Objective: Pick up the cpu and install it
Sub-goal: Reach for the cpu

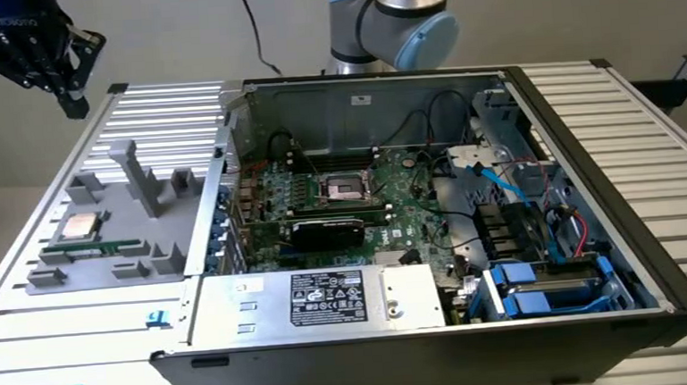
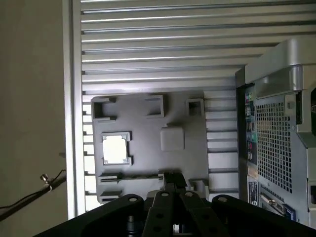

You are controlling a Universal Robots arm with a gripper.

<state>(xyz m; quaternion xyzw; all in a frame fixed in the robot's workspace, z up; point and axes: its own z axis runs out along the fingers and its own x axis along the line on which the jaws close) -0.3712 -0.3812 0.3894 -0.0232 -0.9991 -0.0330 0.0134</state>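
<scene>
The cpu [image 1: 80,226], a small pale square chip, lies flat in a recess of the grey parts holder [image 1: 145,263] at the exterior view's left; the wrist view has the cpu [image 2: 115,149] in the same holder [image 2: 148,158]. My gripper [image 1: 73,104] hangs high above the grey parts holder, well above and to the right of the cpu, with its black fingers together and nothing between them. In the wrist view the gripper [image 2: 170,177] points down over the holder, off to one side of the cpu. The motherboard's socket [image 1: 346,187] sits inside the open computer case [image 1: 582,187].
A thin green memory stick [image 1: 85,250] lies in the holder just in front of the cpu. A black graphics card [image 1: 328,229] sits on the motherboard below the socket. The power supply [image 1: 326,301], cables and blue drive bays [image 1: 541,292] crowd the case. The holder's tall grey post [image 1: 139,178] stands to the right of the cpu.
</scene>
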